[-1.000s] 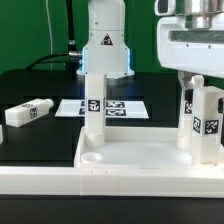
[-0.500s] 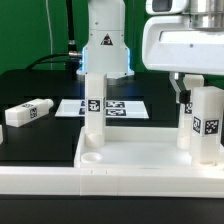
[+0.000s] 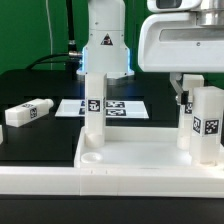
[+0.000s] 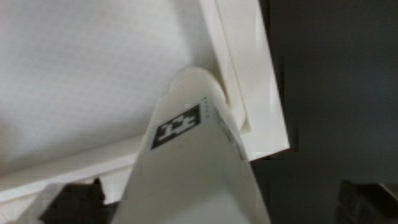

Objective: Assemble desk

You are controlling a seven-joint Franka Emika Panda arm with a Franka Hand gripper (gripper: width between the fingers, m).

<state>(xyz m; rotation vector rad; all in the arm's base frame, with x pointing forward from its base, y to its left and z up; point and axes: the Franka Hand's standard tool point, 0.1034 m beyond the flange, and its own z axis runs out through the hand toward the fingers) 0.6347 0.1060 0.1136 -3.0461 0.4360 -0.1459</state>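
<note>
Black table [image 3: 40, 145]; jaws wide open astride upright leg [image 4: 187, 165].

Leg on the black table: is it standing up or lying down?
Lying down. The leg rests lengthwise on the table, its long side flat against it.

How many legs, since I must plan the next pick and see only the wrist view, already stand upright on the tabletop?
Observer: Three stand on the tabletop: a lone leg toward the exterior view's left, and a rear leg and a front leg at its right.
Operator: Any left to fetch?
Observer: Yes, a loose leg lies on its side on the black table, off the tabletop at the exterior view's left.
Operator: Which corner is free?
Observer: The near corner socket at the exterior view's left looks empty.
</note>
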